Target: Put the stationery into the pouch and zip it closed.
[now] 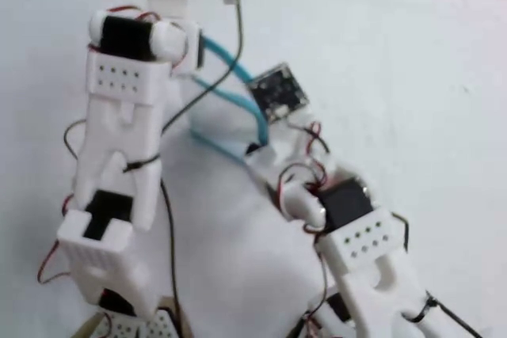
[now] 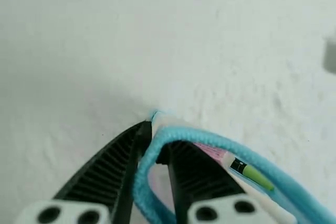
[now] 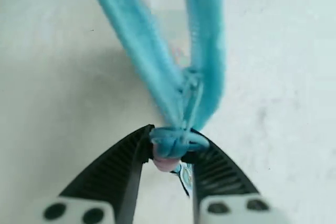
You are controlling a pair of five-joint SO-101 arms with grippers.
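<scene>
Nearest you, at the bottom of the left wrist view, the fingers (image 2: 110,166) of the left gripper (image 2: 156,136) are pinched almost shut on the end of the pouch (image 2: 220,145), on its blue rim; stationery (image 2: 247,171) shows inside. The right gripper (image 3: 173,145) is clamped on the other end (image 3: 176,139), mid-frame over the white counter (image 1: 412,61) in the high view. Expect a light, floppy pouch: hold both ends taut, or the zip will likely bunch.

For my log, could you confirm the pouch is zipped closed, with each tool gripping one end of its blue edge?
Not closed: the right wrist view shows the pouch open, its zipper sides spread apart. The left tool and right tool each grip one end.
</scene>
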